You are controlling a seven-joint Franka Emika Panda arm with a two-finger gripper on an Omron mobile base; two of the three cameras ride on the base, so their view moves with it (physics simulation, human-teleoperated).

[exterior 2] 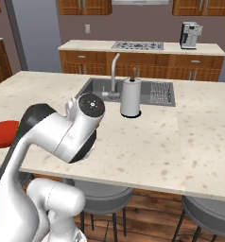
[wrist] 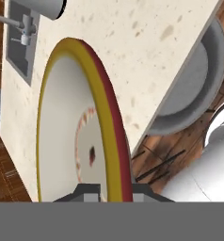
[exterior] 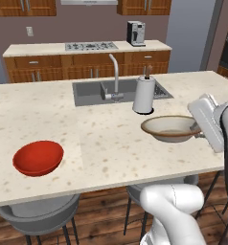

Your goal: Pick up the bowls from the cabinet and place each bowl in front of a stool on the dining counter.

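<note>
While the glossy red round bowl [exterior: 38, 157] already sits on the beige speckled stone table [exterior: 111, 143] near its front edge, above a grey round stool [exterior: 39, 210], the shallow cream bowl with a brown rim [exterior: 171, 128] hangs just over the table at the robot's right, above a second grey stool [wrist: 198, 89]. The fingers [wrist: 109, 190] are closed on that cream bowl's rim, one on each side of it. Pinching the near edge in this way probably lets the bowl come down flat in front of the stool without the hand striking the stone; whether its base already touches the table I cannot tell.

The left base view gives the whole layout: both bowls well apart, the inset grey sink [exterior: 89, 93] with its silver faucet [exterior: 114, 76], and a white paper towel roll [exterior: 144, 94] standing just behind the cream bowl. In the right base view the white arm covers the cream bowl, and the red one shows at the left edge. The hand view shows the grip, with the rim between the dark tips.
</note>
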